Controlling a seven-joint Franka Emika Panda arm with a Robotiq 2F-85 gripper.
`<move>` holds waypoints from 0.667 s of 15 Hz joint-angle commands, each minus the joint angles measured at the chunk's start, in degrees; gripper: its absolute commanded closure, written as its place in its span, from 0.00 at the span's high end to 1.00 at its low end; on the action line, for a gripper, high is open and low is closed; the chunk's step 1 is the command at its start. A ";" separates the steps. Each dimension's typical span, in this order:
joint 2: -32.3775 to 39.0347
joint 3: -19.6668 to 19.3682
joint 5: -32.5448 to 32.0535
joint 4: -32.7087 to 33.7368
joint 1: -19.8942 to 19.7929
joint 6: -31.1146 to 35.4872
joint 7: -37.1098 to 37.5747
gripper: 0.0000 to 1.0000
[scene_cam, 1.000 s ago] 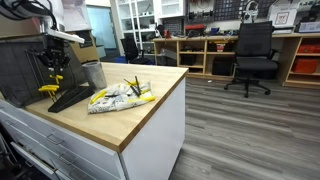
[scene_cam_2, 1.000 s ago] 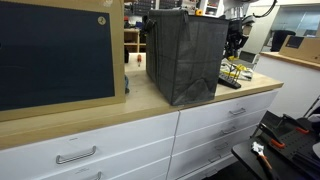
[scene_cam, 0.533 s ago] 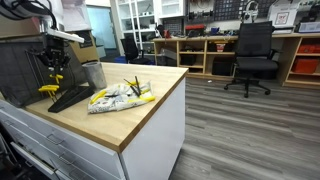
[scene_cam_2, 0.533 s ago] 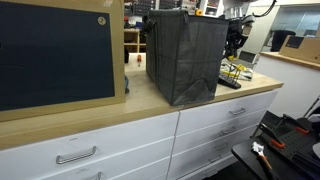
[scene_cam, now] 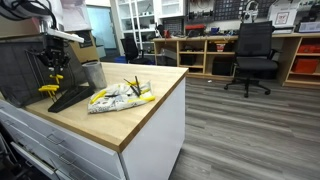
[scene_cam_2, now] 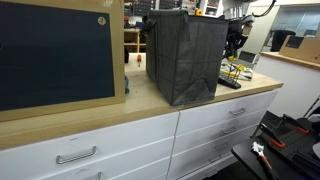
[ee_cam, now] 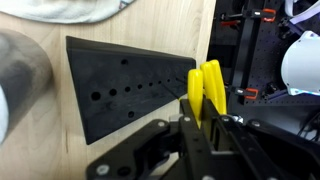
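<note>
My gripper (ee_cam: 204, 122) is shut on a yellow-handled tool (ee_cam: 206, 88) and holds it upright over the edge of a black wedge-shaped block with rows of holes (ee_cam: 130, 90). In an exterior view the gripper (scene_cam: 52, 72) hangs over the block (scene_cam: 70, 97) at the left of the wooden counter, with the yellow handles (scene_cam: 48, 89) just below it. In an exterior view the gripper (scene_cam_2: 236, 47) and yellow tool (scene_cam_2: 232, 70) show behind a grey fabric box. The tool's tip is hidden.
A grey cup (scene_cam: 93, 74) stands beside the block. A white cloth with yellow-handled tools (scene_cam: 118, 97) lies mid-counter. A grey fabric box (scene_cam_2: 185, 55) stands close by. A framed dark board (scene_cam_2: 55, 55) leans on the counter. An office chair (scene_cam: 252, 55) stands on the floor.
</note>
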 commanded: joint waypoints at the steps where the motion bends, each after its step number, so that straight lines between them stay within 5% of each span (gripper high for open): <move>1: 0.84 0.34 -1.09 1.19 0.60 -0.62 0.94 0.04; 10: 0.94 0.41 -1.15 1.38 0.68 -0.44 0.54 0.04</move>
